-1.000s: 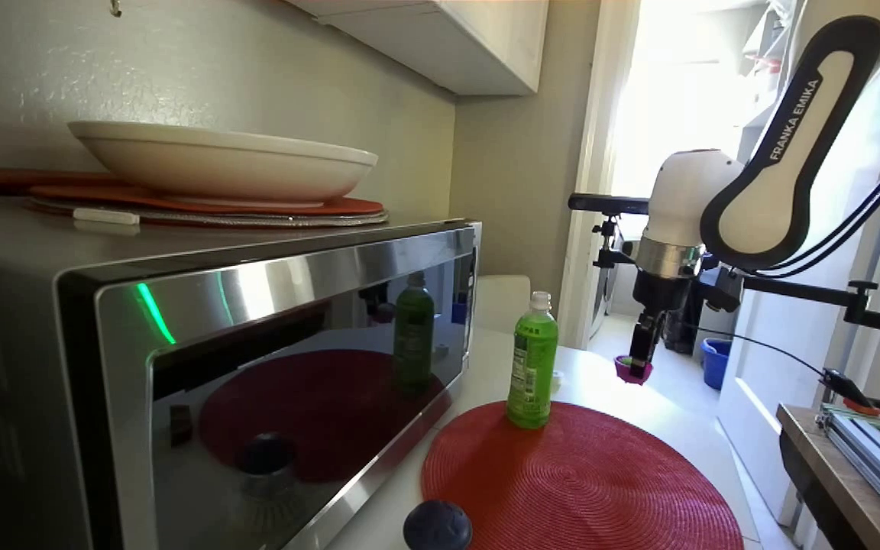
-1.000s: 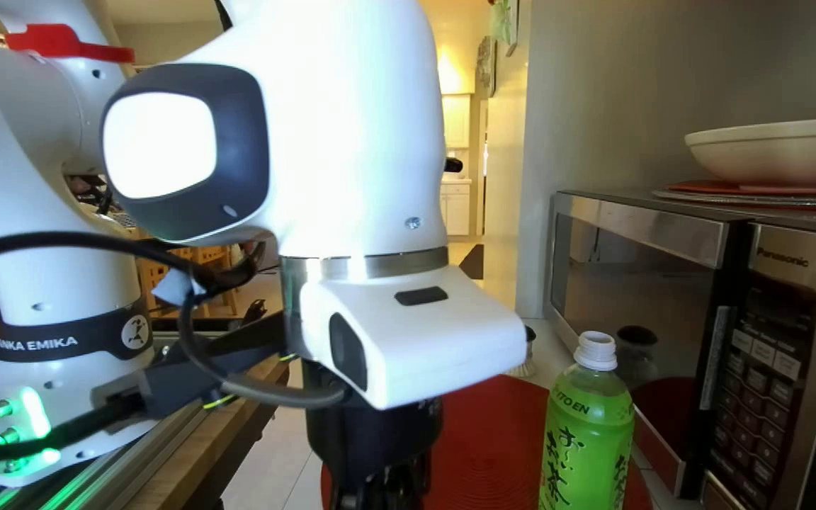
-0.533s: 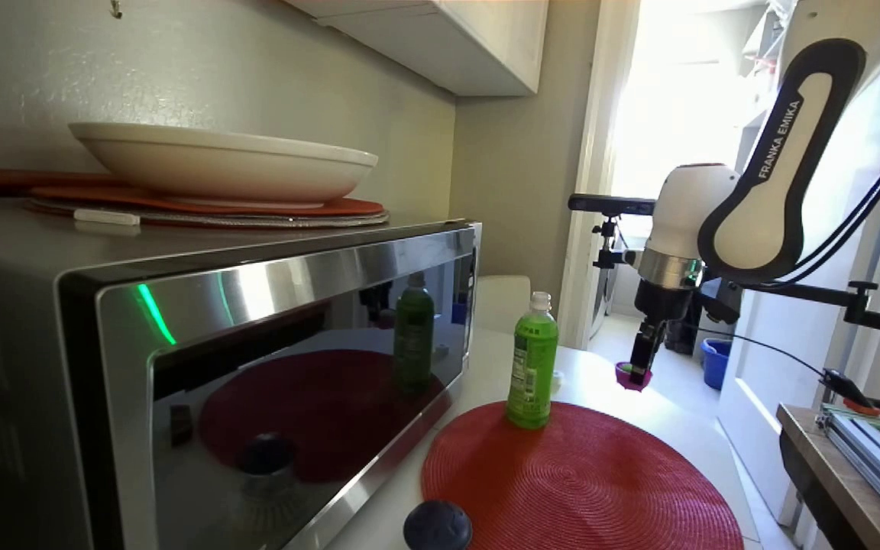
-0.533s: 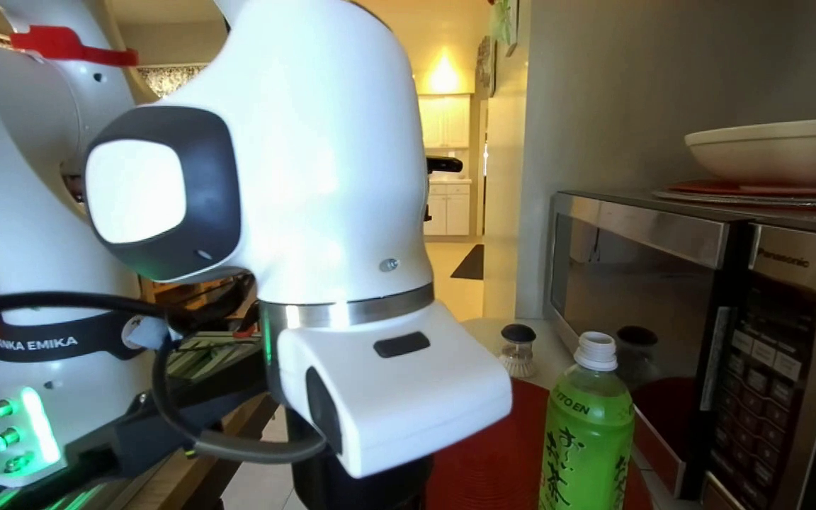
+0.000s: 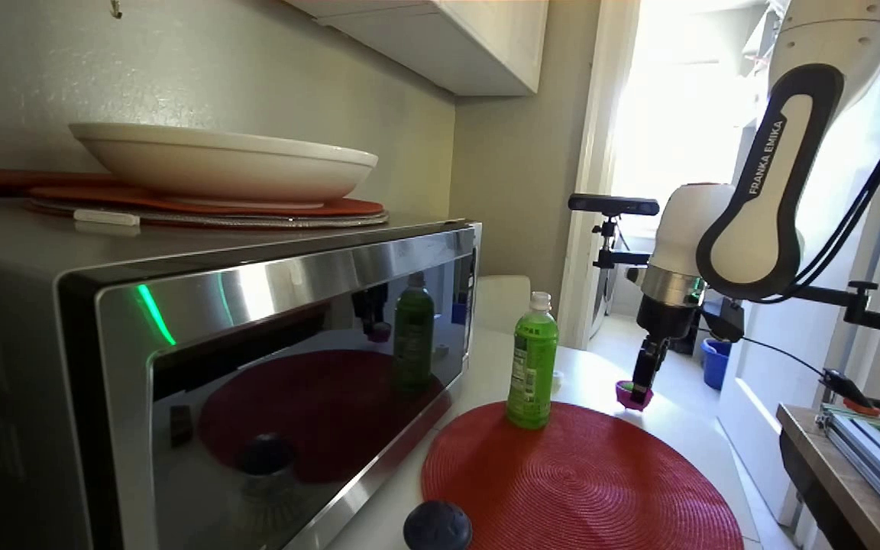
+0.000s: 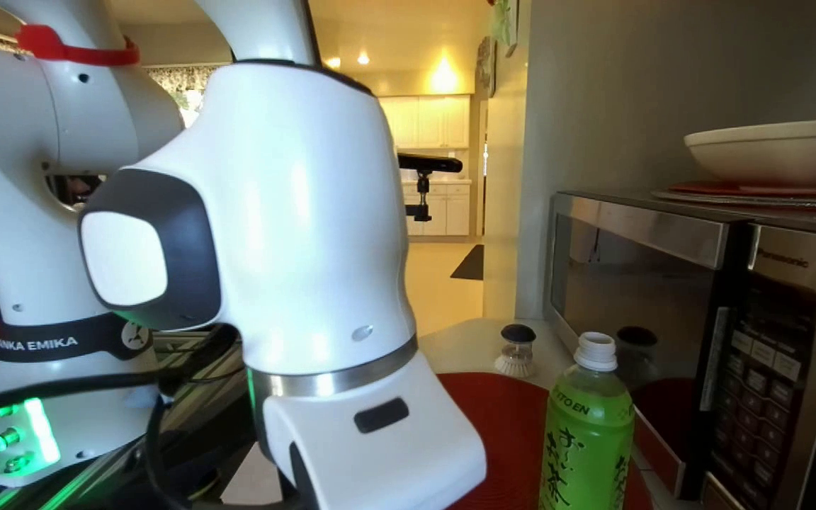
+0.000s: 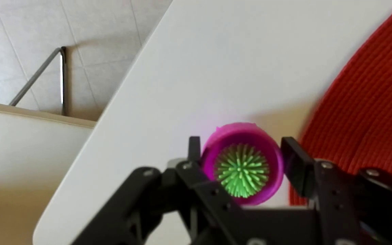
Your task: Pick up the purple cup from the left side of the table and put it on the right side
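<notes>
The purple cup [image 5: 628,394] is small, round and open-topped, with green bristles inside. In the wrist view the purple cup [image 7: 238,131] sits between the two black fingers, which touch its sides. My gripper [image 5: 641,382] is shut on it, and it also shows in the wrist view [image 7: 242,151]. The cup is upright and appears to hang above the white table [image 5: 589,374], beyond the red mat and near the table's edge. The table also shows in the wrist view [image 7: 230,68]. In an exterior view the arm's hand [image 6: 372,432] fills the middle; cup and fingertips are not visible there.
A round red mat [image 5: 570,481] lies on the table. A tall green bottle [image 5: 533,374] stands on it, also in an exterior view [image 6: 588,432]. A dark-knobbed brush [image 6: 518,347] stands by the mat. The steel microwave [image 5: 287,298] borders one side. A wooden-edged bench [image 5: 829,473] stands opposite.
My gripper has moved down with the purple cup held in it, so the cup is lower over the table. The bottle, mat and brush have not moved.
</notes>
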Controlling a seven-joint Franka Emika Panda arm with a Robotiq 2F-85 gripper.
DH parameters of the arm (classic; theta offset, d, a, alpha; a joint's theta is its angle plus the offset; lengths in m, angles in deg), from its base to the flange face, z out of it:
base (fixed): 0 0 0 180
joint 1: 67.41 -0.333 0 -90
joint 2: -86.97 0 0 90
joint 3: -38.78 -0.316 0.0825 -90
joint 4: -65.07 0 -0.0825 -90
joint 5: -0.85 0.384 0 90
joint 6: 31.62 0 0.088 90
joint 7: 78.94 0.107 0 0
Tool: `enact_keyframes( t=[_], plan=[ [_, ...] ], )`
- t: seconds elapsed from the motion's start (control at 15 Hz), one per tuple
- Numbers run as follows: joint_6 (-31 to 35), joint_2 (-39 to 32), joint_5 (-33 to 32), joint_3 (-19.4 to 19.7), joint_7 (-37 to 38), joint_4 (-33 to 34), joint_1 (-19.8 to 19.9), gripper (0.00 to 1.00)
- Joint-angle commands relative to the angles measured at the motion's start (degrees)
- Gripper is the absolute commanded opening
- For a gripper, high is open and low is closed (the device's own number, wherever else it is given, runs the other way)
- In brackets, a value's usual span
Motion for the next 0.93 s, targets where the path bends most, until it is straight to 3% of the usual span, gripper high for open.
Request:
enact_keyframes(
  t=[0.0, 0.07, 0.13, 0.27, 0.53, 0.87],
  plan=[
    [2.0, -3.2, -0.4, -5.0, -2.9, 1.2, 7.2, 0.35],
    [1.7, -2.9, -0.7, -5.7, -2.9, 1.2, 8.4, 0.66],
    [1.6, -3.0, -0.9, -6.6, -3.1, 1.3, 9.5, 0.86],
    [1.2, -3.2, -0.9, -8.2, -3.6, 1.4, 11.4, 0.98],
    [-2.8, -0.8, -0.9, -14.5, -4.7, 0.6, 15.7, 1.0],
    [-13.3, 4.9, 1.3, -25.2, -7.0, 0.9, 20.3, 1.0]
  ],
)
